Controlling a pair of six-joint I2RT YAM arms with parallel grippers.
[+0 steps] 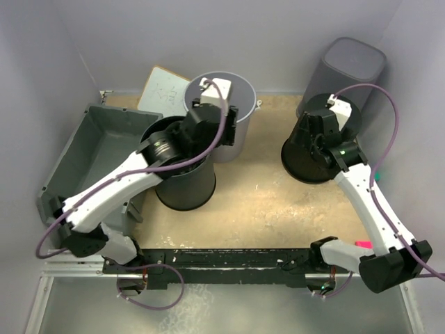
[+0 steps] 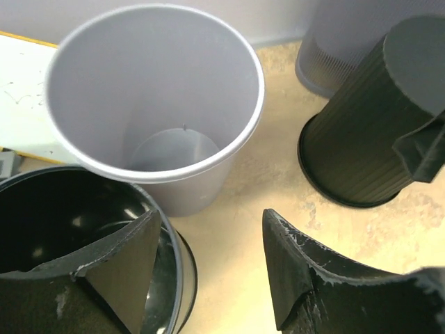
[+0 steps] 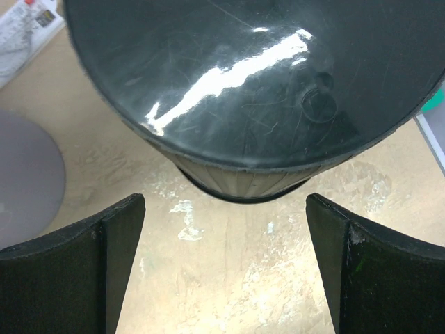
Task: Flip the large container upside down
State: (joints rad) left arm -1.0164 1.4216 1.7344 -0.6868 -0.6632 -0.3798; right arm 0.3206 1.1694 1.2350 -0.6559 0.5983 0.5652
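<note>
The wide shallow rectangular grey plastic tub [image 1: 101, 146] at nine o'clock was mid-grey throughout. The round pale-grey plastic bucket [image 2: 156, 90] was plain. The upturned round black bucket [image 2: 358, 139] bore fine vertical ribs. The surface [image 1: 278, 209] was mottled beige with whitish scuffs.

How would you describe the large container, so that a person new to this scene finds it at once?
Start at the left edge of the table, along the left wall. There sits the large container, next to the black round bucket. It alone is wide, shallow and rectangular, with sloped grey walls; its neighbours are round buckets.
</note>
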